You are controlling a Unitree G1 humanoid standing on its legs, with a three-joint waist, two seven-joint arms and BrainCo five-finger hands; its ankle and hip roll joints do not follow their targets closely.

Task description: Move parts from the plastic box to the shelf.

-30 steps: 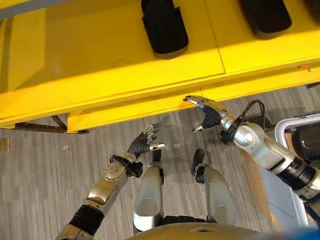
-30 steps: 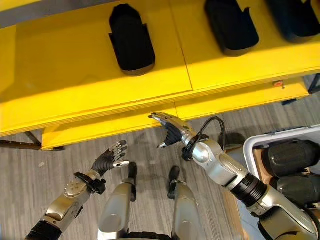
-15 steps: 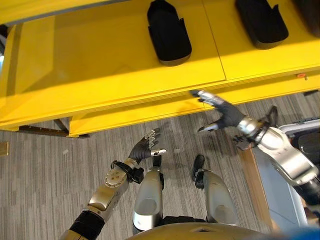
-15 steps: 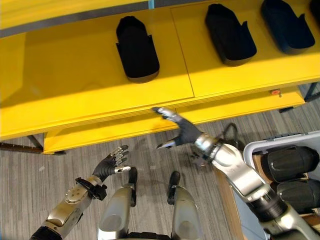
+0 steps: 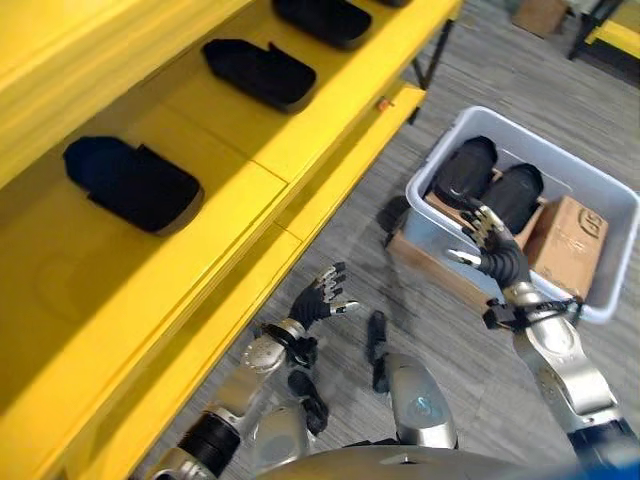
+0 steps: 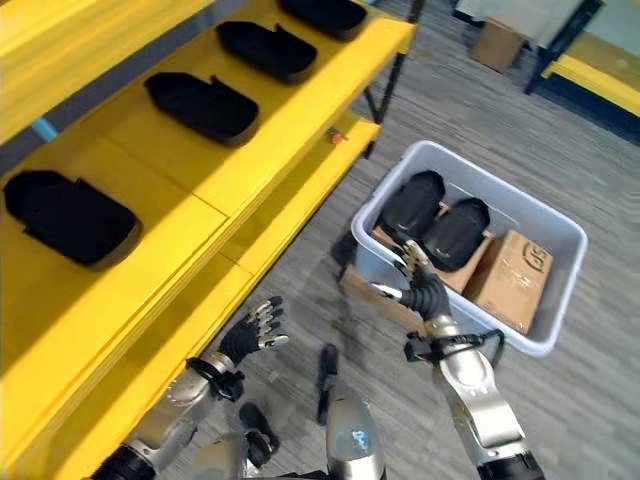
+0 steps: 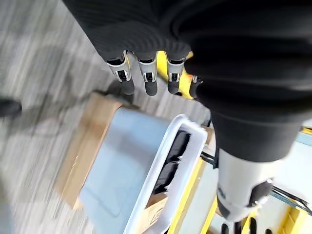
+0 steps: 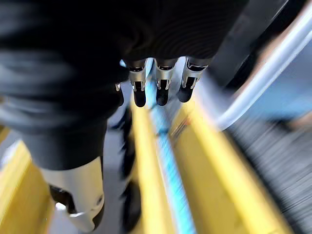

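Observation:
The grey plastic box (image 6: 500, 185) stands on the floor to the right of the yellow shelf (image 5: 250, 190). In it lie two black parts (image 5: 465, 170) (image 5: 515, 190) and a brown carton (image 5: 567, 240). My right hand (image 5: 490, 245) hovers open over the box's near rim, fingers straight (image 8: 158, 87), holding nothing. My left hand (image 5: 320, 300) hangs open above the floor by the shelf's lower edge, fingers spread (image 7: 146, 78). Four black parts (image 5: 130, 180) (image 5: 258, 72) (image 5: 322, 15) rest in a row on the shelf.
A flat cardboard piece (image 5: 430, 270) lies under the plastic box's near side. Bare shelf board stretches in front of the parts. A small carton (image 5: 540, 12) and another yellow rack (image 6: 600, 70) stand farther off across the grey floor.
The camera has swung right, bringing the plastic box into sight. My right hand left the shelf's front edge and now reaches over the box's near rim. The left hand stays open.

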